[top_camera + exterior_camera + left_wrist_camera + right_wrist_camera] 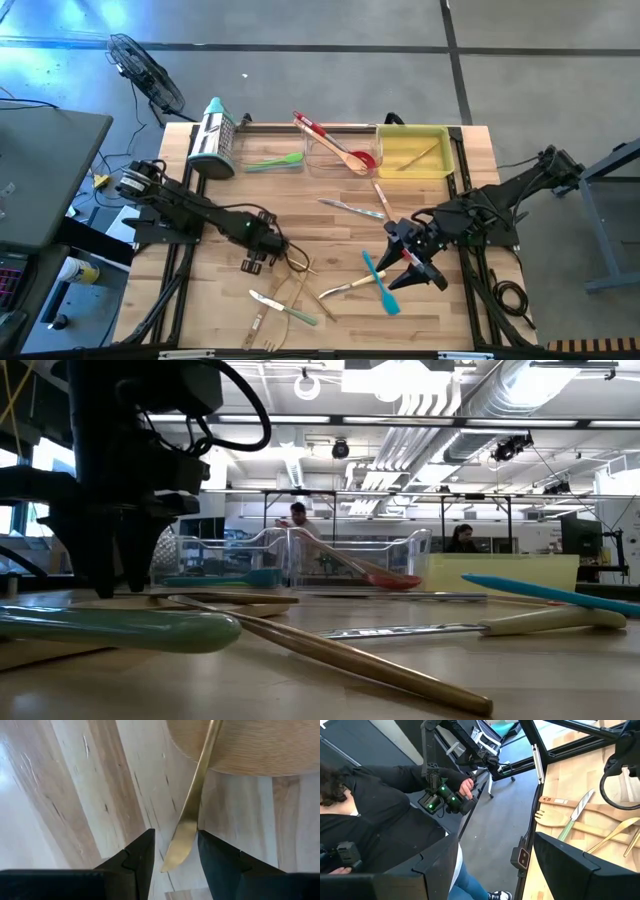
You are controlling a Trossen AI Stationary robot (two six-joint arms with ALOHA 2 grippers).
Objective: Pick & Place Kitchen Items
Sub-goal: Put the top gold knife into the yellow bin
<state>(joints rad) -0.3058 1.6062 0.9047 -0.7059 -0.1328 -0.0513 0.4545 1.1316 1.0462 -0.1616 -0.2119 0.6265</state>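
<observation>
Gold-coloured slim metal utensil (192, 805) is the thing that matters now, and the left gripper (175, 857) is already around its end. In the left wrist view the two dark fingers (140, 857) stand apart, one on each side of the flat rounded tip of this utensil, and I see a small gap on both sides, so the jaws are not yet pressing on it. The long axis of the utensil runs straight away from the jaws, and farther on it crosses over a pale wooden utensil with a wide rounded end (250, 745). In my judgement the coming move depends on this: the jaws need only to close across the thin width, and no turning of the wrist is needed.

In the high view the left gripper (262, 250) is at the middle of the light wooden table (210, 300), and the gold utensil (298, 262) lies just beside it, on the side of the right arm. The left arm is clearly the nearer one. The right gripper (418, 262) waits well apart, near a blue silicone spatula (380, 282), with its jaws wide apart and nothing between them.
</observation>
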